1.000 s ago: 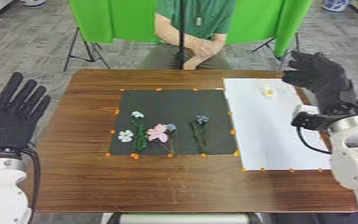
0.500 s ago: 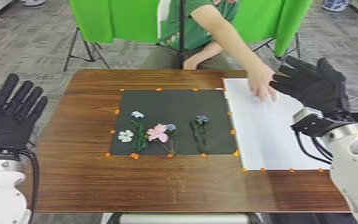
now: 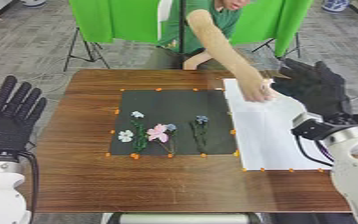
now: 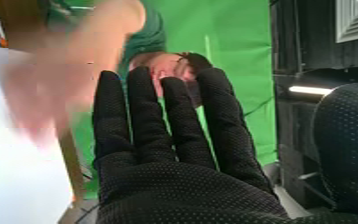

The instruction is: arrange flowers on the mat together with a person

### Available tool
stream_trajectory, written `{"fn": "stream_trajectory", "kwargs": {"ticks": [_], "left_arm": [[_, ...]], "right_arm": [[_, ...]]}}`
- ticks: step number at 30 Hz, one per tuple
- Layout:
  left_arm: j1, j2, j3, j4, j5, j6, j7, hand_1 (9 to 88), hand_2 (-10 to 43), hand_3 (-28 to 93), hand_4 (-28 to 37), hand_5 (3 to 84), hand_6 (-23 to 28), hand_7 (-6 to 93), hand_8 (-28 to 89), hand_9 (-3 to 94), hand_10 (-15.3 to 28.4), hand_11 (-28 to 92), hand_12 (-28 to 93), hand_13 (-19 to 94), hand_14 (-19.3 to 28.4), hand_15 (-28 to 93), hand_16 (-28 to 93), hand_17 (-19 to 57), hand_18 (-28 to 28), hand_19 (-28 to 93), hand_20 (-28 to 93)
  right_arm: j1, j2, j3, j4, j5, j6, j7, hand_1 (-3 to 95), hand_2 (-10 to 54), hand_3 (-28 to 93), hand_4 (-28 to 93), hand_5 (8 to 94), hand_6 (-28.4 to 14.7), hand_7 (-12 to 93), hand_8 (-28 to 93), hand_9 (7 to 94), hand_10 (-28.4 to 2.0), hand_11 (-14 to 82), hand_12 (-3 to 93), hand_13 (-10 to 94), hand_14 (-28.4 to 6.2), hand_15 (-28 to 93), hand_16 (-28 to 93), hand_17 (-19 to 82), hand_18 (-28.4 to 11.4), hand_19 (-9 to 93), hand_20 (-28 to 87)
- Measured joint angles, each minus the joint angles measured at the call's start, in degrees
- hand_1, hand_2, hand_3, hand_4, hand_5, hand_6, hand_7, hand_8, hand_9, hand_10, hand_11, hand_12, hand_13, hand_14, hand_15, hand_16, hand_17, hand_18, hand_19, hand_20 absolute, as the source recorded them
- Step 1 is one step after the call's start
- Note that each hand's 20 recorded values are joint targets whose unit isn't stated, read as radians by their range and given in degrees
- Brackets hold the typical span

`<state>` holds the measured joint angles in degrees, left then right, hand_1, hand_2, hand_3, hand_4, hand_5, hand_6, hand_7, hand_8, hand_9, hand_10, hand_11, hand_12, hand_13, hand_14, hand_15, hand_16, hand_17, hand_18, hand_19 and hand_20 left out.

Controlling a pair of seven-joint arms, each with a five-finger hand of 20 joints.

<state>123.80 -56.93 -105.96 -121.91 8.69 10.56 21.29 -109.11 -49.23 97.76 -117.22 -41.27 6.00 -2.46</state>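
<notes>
In the head view my left hand [image 3: 5, 125] is open at the table's left edge. My right hand [image 3: 316, 91] is over the right side of the white sheet [image 3: 273, 135], fingers straight and holding nothing. Beside it a person's hand [image 3: 254, 91] reaches down to the sheet's upper part; whether it grips a flower I cannot tell. On the black mat [image 3: 171, 102] lie a white flower [image 3: 125, 135], a pale one [image 3: 137, 114], a pink one [image 3: 158, 132] and blue ones [image 3: 201, 119]. In the right wrist view my right hand [image 4: 180, 190] is open, with the person's blurred hand [image 4: 47, 85] beyond.
Orange tape pieces mark the edges of the mat and sheet on the brown table [image 3: 158, 185]. The person's arm [image 3: 218, 47] crosses the table's far edge. A thin dark pole [image 3: 182, 30] stands behind that edge.
The person's hand has come from the lap over the table to the white sheet, where a white flower lay. My right hand has shifted slightly. My left hand has barely moved.
</notes>
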Motion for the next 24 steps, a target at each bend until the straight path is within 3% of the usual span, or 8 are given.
{"fn": "stream_trajectory", "kwargs": {"ticks": [12,19,24], "left_arm": [[-0.7,0.15,-0.02,0.12,0.58,-0.58,-0.59,25.9,13.1,64,-28.3,37.9,6.3,9.8,-9,34.0,14.1,14,9,22,13.1,20,-6,-5.0,12.8,25,11],[-0.6,0.22,-0.3,0.12,2.38,-2.2,-1.4,25.9,13.0,64,-28.3,37.8,6.2,9.7,-9,33.9,14.1,14,9,22,13.0,19,-6,-5.1,12.9,25,11],[-0.6,0.28,-0.69,0.09,2.73,-2.75,-1.59,26.0,13.1,64,-28.3,37.2,6.3,9.4,-8,33.5,13.9,14,9,22,12.9,18,-5,-5.2,12.9,24,11]], "right_arm": [[-1.7,0.0,0.5,-1.1,0.6,0.4,-1.4,14.2,7.4,71,-22,44.9,-4.1,13,-9,41.1,-16.1,4.5,15.7,35,-16.0,15,22,16,-19.4,33,14],[-2.1,-0.4,0.6,-1.2,0.6,0.4,-1.6,14.2,7.4,71,-22,44.9,-4.1,13,-9,40.9,-16.1,4.4,15.7,35,-16.1,15,22,16,-19.4,32,14],[-2.7,-1.3,0.8,-1.6,0.5,0.2,-1.6,14.2,7.3,71,-22,44.8,-4.1,13,-9,40.6,-16.2,4.3,15.8,35,-15.9,15,22,16,-19.4,32,14]]}}
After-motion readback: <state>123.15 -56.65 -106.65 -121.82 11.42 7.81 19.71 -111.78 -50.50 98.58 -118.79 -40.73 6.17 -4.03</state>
